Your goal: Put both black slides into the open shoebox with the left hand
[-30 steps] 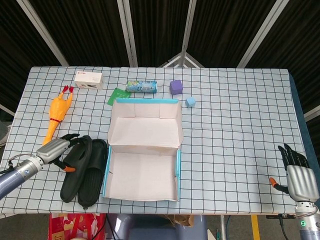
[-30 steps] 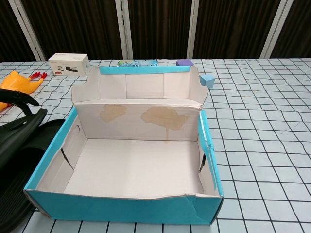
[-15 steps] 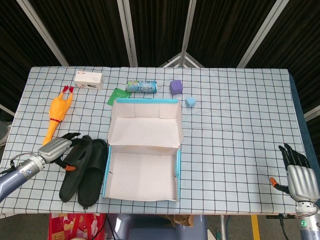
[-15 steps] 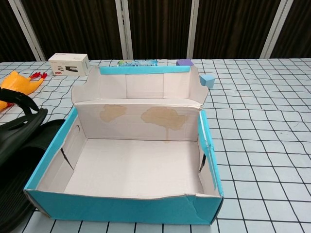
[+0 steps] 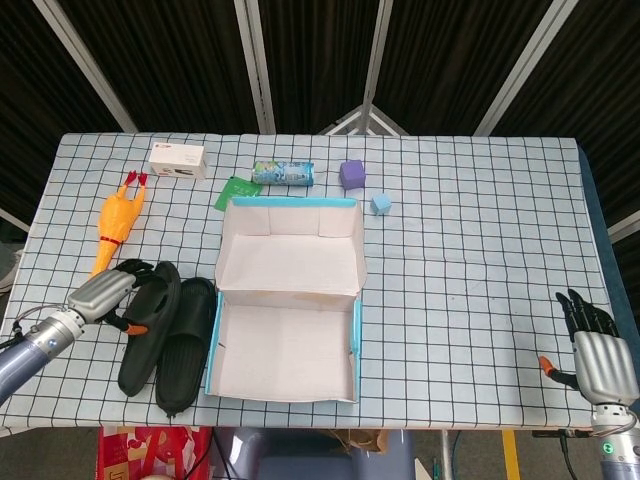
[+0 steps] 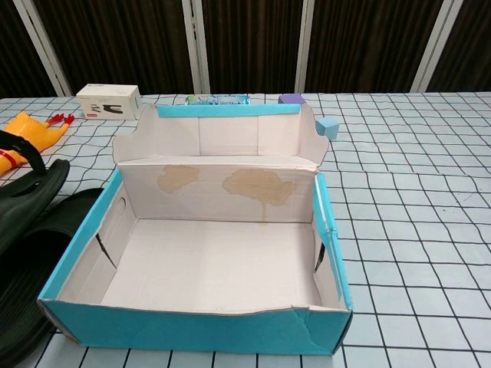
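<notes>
Two black slides lie side by side left of the shoebox. My left hand (image 5: 100, 293) grips the upper end of the left slide (image 5: 147, 332), its dark fingers hooked over the slide's edge and the thumb on top. The right slide (image 5: 186, 345) rests flat against the box's left wall. The open shoebox (image 5: 228, 352) is white inside with blue walls, its lid folded back; nothing lies in it. In the chest view the held slide (image 6: 29, 201) is tilted up at the left edge, one finger (image 6: 17, 142) curving over it. My right hand (image 5: 598, 357) is open at the front right corner.
A yellow rubber chicken (image 5: 113, 228) lies just beyond my left hand. Along the far side stand a white box (image 5: 177, 159), a green card (image 5: 236, 191), a can (image 5: 283, 173), a purple cube (image 5: 351, 174) and a small blue cube (image 5: 380, 204). The table's front edge is close to the slides.
My left hand has closed further, and the left slide has shifted and swung left. In the chest view that slide's end sits higher. The right hand stayed still.
</notes>
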`<state>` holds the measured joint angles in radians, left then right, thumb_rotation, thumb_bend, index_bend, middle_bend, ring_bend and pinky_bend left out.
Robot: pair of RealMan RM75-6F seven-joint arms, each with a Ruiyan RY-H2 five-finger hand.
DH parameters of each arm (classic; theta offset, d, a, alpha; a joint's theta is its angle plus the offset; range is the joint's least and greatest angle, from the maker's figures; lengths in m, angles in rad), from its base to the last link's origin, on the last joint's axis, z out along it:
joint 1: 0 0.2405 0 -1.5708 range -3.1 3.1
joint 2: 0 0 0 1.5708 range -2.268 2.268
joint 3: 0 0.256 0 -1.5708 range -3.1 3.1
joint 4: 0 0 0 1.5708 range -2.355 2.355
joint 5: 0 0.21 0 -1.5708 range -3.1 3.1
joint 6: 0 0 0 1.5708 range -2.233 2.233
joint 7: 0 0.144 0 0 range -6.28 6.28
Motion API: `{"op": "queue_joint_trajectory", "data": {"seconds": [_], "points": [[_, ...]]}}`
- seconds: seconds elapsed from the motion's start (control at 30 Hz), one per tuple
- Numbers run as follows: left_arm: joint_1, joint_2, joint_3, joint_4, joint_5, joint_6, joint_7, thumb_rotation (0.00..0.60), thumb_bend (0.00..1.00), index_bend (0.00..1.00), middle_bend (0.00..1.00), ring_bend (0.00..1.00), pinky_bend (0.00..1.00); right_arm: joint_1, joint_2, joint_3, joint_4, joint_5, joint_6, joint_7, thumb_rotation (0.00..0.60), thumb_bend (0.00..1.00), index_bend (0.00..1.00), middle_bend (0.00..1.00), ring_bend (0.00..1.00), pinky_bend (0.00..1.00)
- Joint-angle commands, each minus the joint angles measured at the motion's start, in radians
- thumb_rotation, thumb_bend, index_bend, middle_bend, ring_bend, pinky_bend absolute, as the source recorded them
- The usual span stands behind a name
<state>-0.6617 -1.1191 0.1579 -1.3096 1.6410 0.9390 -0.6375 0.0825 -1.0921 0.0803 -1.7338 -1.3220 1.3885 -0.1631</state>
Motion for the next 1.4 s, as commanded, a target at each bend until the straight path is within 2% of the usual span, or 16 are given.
{"op": "queue_joint_trajectory", "data": {"seconds": [0.03,0.5,0.8,1.1,1.4], "points": [[0.012,0.02,0.0,-0.008,-0.004,0.015,-0.005,0.6,0.59,0.32,0.62,0.12,0.02,0.0,0.001,0.0,-0.001,0.001,-0.002,0.002,0.6,0.25,0.0,0.03,0.1,0.11],[0.06,0.103,-0.008,-0.026,-0.005,0.101,-0.046,0.6,0.59,0.33,0.63,0.13,0.03,0.001,0.004,-0.005,-0.006,0.003,-0.01,0.002,0.6,0.25,0.0,0.03,0.1,0.11],[0.076,0.162,-0.055,-0.073,-0.012,0.182,-0.04,0.6,0.59,0.34,0.64,0.13,0.04,0.005,0.007,-0.003,-0.011,0.012,-0.017,-0.001,0.6,0.25,0.0,0.03,0.1,0.11],[0.029,0.269,-0.127,-0.257,0.024,0.23,-0.019,0.6,0.59,0.34,0.64,0.13,0.04,0.002,0.01,-0.003,-0.014,0.012,-0.011,0.005,0.6,0.24,0.0,0.03,0.1,0.11],[-0.027,0.362,-0.238,-0.491,0.053,0.281,0.113,0.6,0.59,0.34,0.64,0.13,0.06,0.002,0.014,-0.003,-0.012,0.016,-0.017,0.02,0.6,0.24,0.0,0.03,0.1,0.11]]}}
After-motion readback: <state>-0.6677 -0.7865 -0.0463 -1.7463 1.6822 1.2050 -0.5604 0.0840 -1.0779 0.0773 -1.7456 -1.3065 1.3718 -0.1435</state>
